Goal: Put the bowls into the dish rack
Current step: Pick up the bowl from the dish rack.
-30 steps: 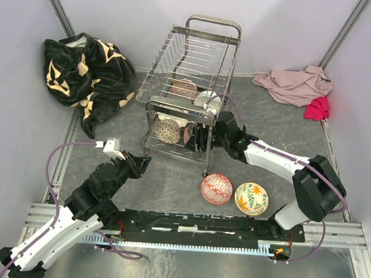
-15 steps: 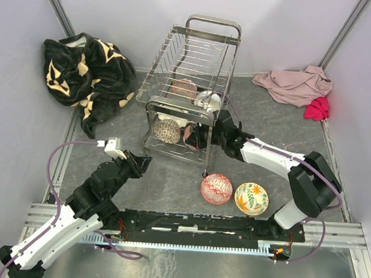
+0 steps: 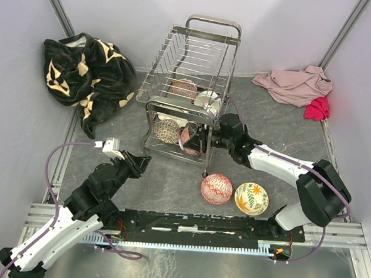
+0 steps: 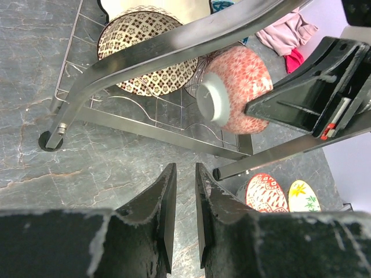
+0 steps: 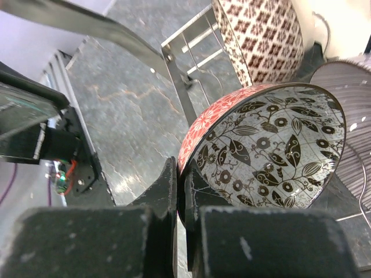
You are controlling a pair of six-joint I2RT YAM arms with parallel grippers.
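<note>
The tall two-tier chrome wire dish rack [image 3: 190, 54] stands on the grey stone-look table [image 3: 268, 128], towards the far side and about midway across. You can see the red floral bowl with a black-and-white leaf pattern inside [image 5: 272, 150] tipped on its side at the near-right end of the rack's lower tier. Its foot points towards your left arm. Your right claw [image 5: 181, 179] is clamped on that bowl's rim, one finger inside and one outside. Whether the bowl rests on the wires, you cannot tell from these views.

Just beside it in the same tier a brown-and-white checked bowl [image 3: 167, 130] stands on edge. In the upper tier sit a reddish patterned bowl [image 3: 184, 88] and a white bowl [image 3: 207, 101].

Two bowls lie on the table in front of the rack, close together: a red-and-white patterned bowl [image 3: 216, 188] and a yellow-rimmed bowl painted with leaves [image 3: 252, 198].

Your left claw [image 4: 184, 171] hangs above bare table near the rack's near-left foot. Its fingers are parted by a narrow gap and hold nothing.

Farther out, a black blanket with cream markings [image 3: 85, 76] is heaped at the far left. A pink cloth [image 3: 296, 84] and a red cloth [image 3: 318, 108] lie at the far right.
</note>
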